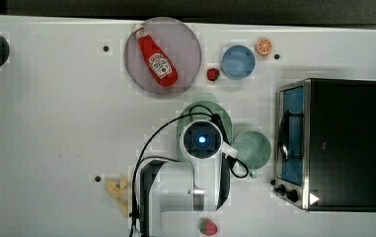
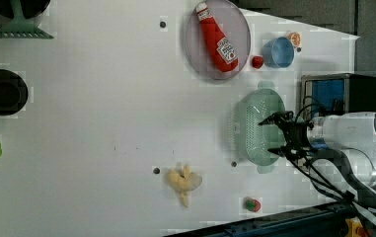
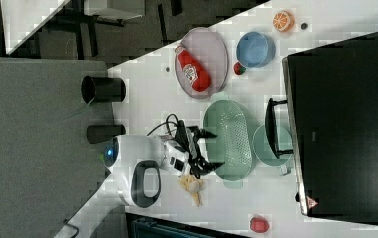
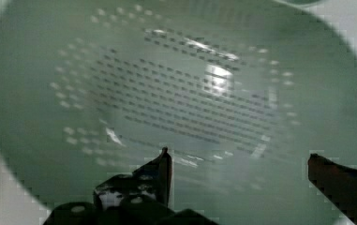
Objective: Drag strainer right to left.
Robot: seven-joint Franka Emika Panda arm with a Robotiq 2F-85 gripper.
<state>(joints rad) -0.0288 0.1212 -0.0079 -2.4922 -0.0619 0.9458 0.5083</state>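
Strainer (image 2: 254,129) and open gripper (image 2: 273,134), white counter (image 2: 101,123).
You have the jaws spread wide and holding nothing, poised over the pale green strainer's bowl, as the wrist view shows. In the top view the strainer lies under the arm, just left of the round green cup (image 1: 252,149), below the plate (image 1: 185,44) bearing the ketchup bottle (image 1: 157,57); the toaster oven (image 1: 333,143) stands at the top view's right.

Free room: bare white table (image 1: 52,148) is seen across the top view's left | Obstacles: strainer (image 1: 220,116) is crowded by green cup (image 1: 252,149) and toaster oven (image 1: 333,143) on the top view's right | plate (image 1: 185,42) with ketchup bottle (image 1: 156,57) sits above.
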